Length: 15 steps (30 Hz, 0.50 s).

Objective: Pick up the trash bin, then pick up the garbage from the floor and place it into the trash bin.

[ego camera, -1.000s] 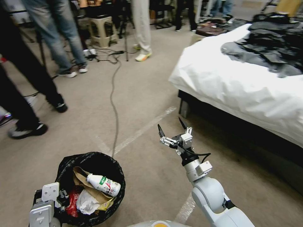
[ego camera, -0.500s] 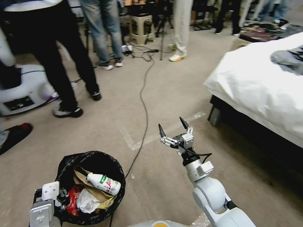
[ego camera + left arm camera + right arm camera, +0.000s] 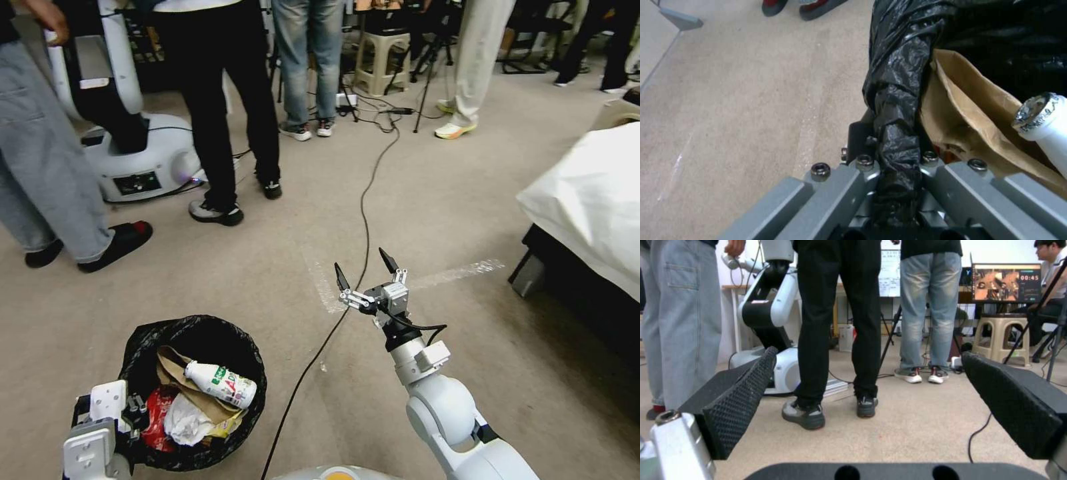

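Beige carpet (image 3: 467, 200) spreads ahead, a black cable (image 3: 363, 220) trailing across it, a white-sheeted bed (image 3: 593, 193) at right. In the head view the right gripper (image 3: 363, 267) reaches forward on a raised arm, fingers spread wide, empty. The left gripper (image 3: 117, 417) sits low, pinching the bin (image 3: 193, 333) by its rim; inside lie a bottle (image 3: 221, 383), brown paper bag (image 3: 177, 377) and wrappers.

Left wrist view: grey jaws clamp the crinkled glossy liner (image 3: 898, 100).

Right wrist view: two textured black pads (image 3: 742, 400) stand far apart.
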{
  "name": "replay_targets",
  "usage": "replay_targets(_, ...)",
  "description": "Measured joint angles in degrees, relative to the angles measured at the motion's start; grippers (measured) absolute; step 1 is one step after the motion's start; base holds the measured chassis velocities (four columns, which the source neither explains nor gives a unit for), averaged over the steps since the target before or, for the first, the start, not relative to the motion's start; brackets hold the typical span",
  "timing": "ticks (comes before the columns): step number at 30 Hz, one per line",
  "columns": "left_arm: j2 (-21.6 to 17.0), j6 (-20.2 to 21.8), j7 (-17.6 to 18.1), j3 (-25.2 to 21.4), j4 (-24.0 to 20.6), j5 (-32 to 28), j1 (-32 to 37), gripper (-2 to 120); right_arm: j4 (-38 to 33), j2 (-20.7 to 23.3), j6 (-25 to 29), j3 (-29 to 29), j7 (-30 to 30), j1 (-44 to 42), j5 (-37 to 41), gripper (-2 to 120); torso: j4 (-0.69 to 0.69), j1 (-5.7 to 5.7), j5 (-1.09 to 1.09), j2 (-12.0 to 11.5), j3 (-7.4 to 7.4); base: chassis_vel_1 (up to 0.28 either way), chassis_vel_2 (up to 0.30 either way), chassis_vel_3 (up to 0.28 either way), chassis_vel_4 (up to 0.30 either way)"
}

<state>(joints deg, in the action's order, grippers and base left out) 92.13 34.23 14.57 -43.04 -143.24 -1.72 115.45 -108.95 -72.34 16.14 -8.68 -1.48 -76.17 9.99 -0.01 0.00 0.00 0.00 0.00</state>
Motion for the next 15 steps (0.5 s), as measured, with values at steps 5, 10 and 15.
replay_targets(5, 0.0, -0.5, 0.3, 0.2, 0.0, -1.5, -0.3, 1, -0.2, 0.1, 0.1, -0.1, 0.0, -0.3, -0.1, 100, 0.0, 0.0, 0.0, 0.0, 0.0, 0.0, 0.0, 0.0, 0.0)
replay_targets(10, 0.0, 0.6, 0.6, 0.5, 0.0, -3.3, -0.3, 1, -0.4, 0.1, 0.2, -0.4, 0.1, -0.7, -0.2, 100, 0.0, 0.0, 0.0, 0.0, 0.0, 0.0, 0.0, 0.0, 0.0)
replay_targets(15, 0.0, 2.6, 0.6, 0.8, 0.0, -6.1, -0.3, 1, -0.5, 0.1, 0.7, -0.8, 0.3, -1.4, -0.5, 100, 0.01, 0.0, 0.0, 0.0, 0.0, 0.0, 0.0, 0.0, 0.0)
